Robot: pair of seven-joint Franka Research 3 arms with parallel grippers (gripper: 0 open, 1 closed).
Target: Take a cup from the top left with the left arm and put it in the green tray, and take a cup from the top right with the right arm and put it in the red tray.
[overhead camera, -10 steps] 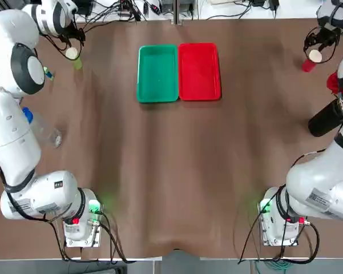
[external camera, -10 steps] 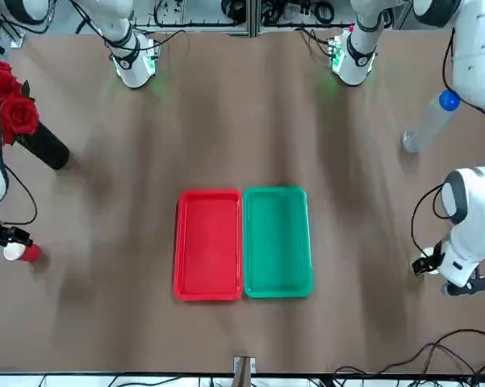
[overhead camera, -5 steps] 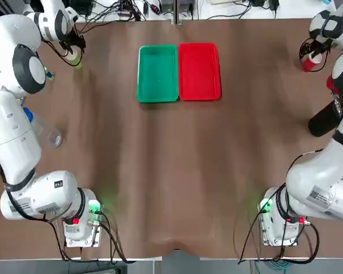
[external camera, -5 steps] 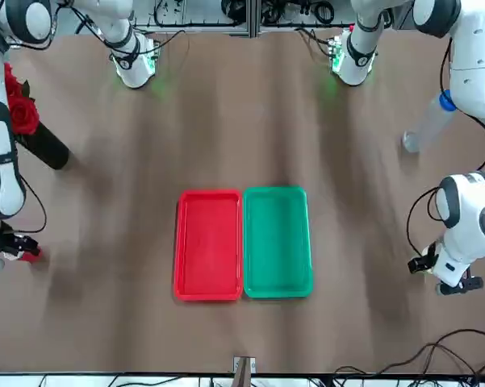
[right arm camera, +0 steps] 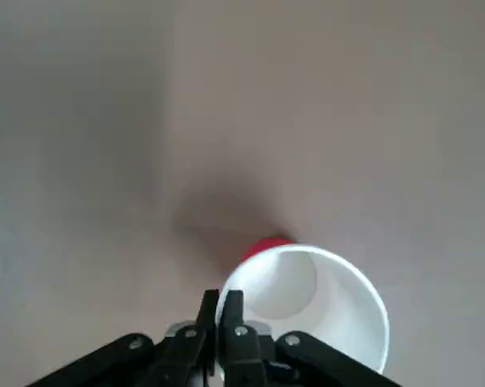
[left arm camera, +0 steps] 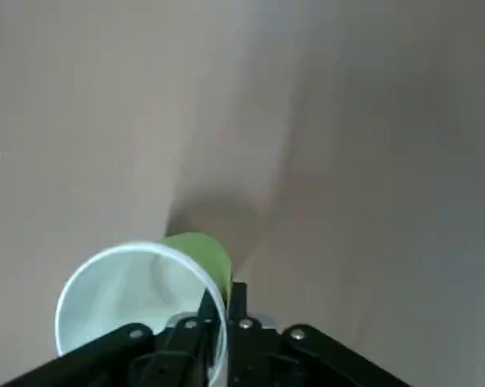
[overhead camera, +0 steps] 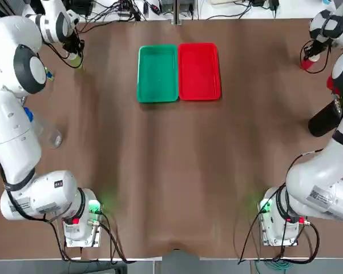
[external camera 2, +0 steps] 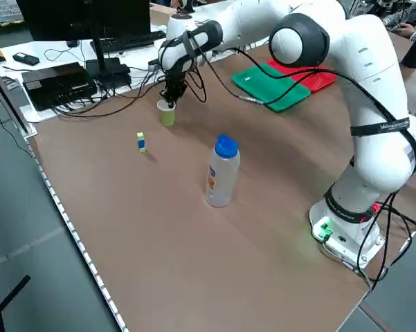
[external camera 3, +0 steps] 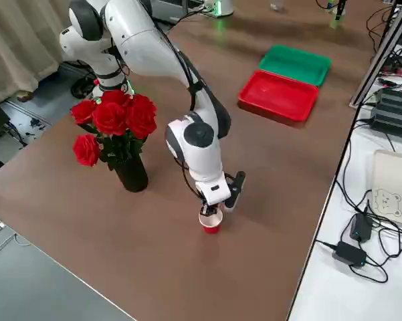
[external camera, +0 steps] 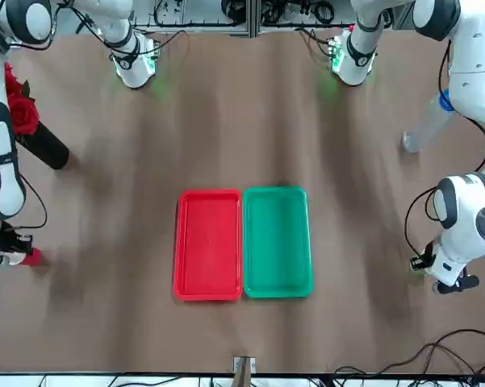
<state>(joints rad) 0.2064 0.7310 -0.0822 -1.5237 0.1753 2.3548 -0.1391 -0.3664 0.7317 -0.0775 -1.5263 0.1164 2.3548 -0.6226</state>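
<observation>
A: What sits on the brown table (overhead camera: 171, 171)?
B: The green tray (overhead camera: 157, 73) and red tray (overhead camera: 199, 71), touching side by side at the far middle.
A: And the cups?
B: The green cup (external camera 2: 167, 113) stands at the far left corner, the red cup (external camera 3: 211, 221) at the far right.
A: The pincers?
B: The left pincer (left arm camera: 220, 302) is clenched on the green cup's rim; the right pincer (right arm camera: 221, 305) is clenched on the red cup's rim.

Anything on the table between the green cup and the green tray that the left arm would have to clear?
No: in the top view the stretch from the green cup to the green tray is bare tabletop.
</observation>
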